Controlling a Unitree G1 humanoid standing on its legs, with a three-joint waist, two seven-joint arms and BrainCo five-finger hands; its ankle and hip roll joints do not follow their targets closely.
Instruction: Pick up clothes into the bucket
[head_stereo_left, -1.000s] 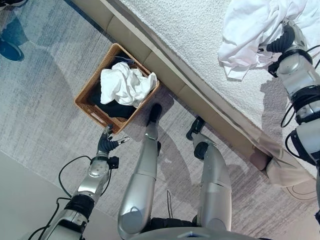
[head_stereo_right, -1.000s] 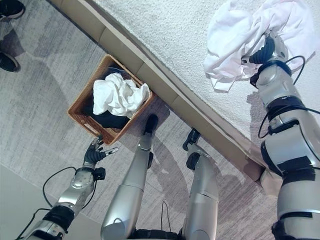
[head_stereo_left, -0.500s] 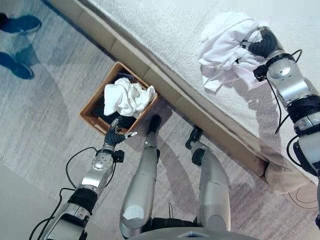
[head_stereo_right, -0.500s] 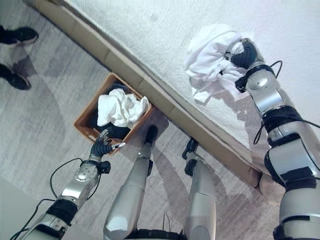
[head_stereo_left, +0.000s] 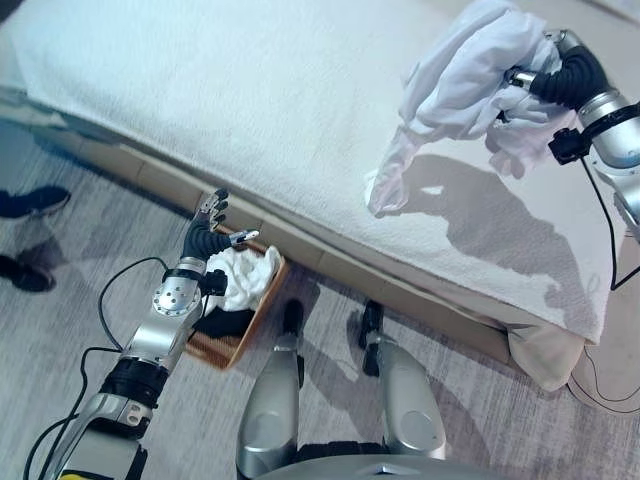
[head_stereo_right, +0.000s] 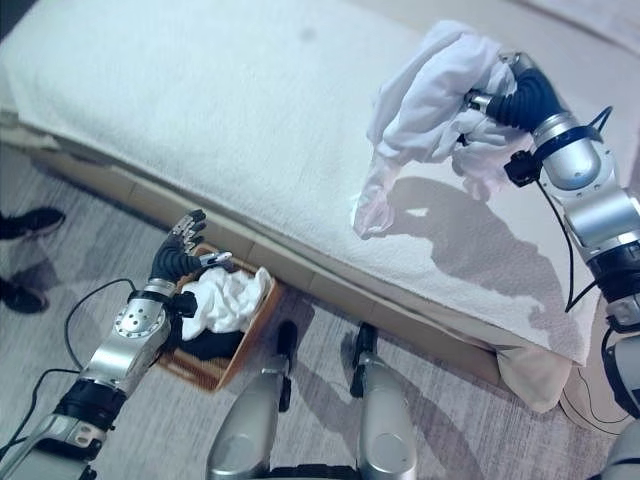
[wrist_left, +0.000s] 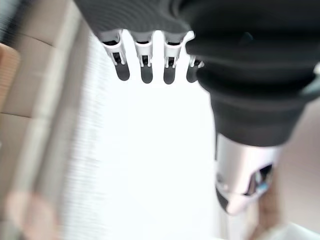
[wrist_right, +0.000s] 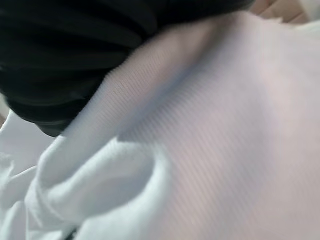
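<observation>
Right robot hand (head_stereo_left: 565, 75) gripping white garment (head_stereo_left: 455, 80) above bed (head_stereo_left: 250, 110), left robot hand (head_stereo_left: 205, 235) open over basket (head_stereo_left: 235, 345) of clothes

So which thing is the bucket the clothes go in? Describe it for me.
Find the big white bed. On the floor beside its near edge sits a brown woven basket, partly behind the robot's left hand. It already holds a crumpled white garment over something dark.

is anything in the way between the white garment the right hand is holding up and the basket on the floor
The left hand hovers open right over the wicker basket, beside the bed. The basket already holds white and dark clothes. The white garment hangs from the right hand above the bed.
</observation>
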